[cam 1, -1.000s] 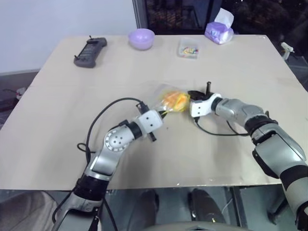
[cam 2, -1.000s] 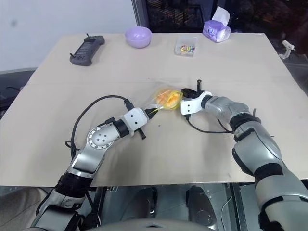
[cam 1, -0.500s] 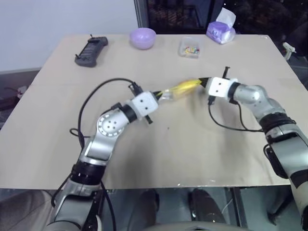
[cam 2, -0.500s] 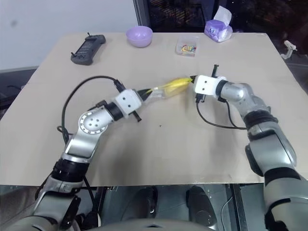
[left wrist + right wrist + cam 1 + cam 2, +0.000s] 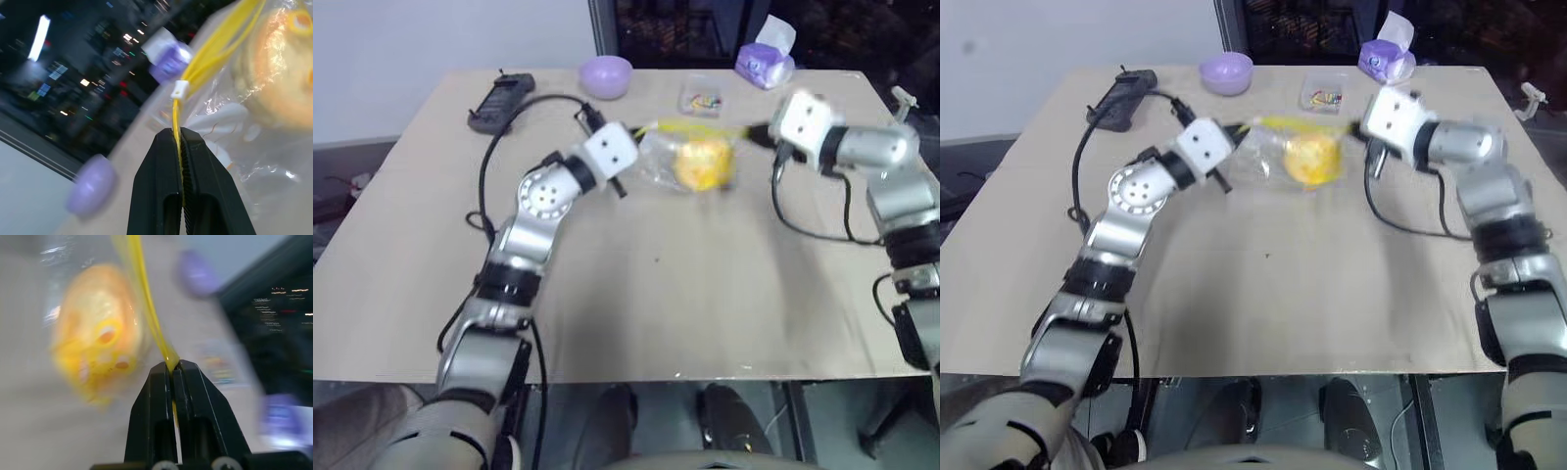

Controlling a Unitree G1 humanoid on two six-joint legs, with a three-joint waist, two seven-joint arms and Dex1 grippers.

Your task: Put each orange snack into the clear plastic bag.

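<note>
A clear plastic drawstring bag [image 5: 1283, 152] with a yellow drawstring is being held up between two grippers, above the beige table [image 5: 1263, 294].

The drawstring is being pinched at one end by the closed black fingers of the left gripper [image 5: 178, 139] and at the other end by the closed black fingers of the right gripper [image 5: 172, 369], so the drawstring is being pulled taut between them. The round orange-yellow snack [image 5: 1310, 160] is being carried inside the bag, hanging below the drawstring. Farther back on the table, a black handheld controller [image 5: 499, 96], a lavender bowl [image 5: 605, 75], a small clear box of colourful bits [image 5: 700, 99] and a purple tissue pack [image 5: 766, 61] are being left untouched.
</note>
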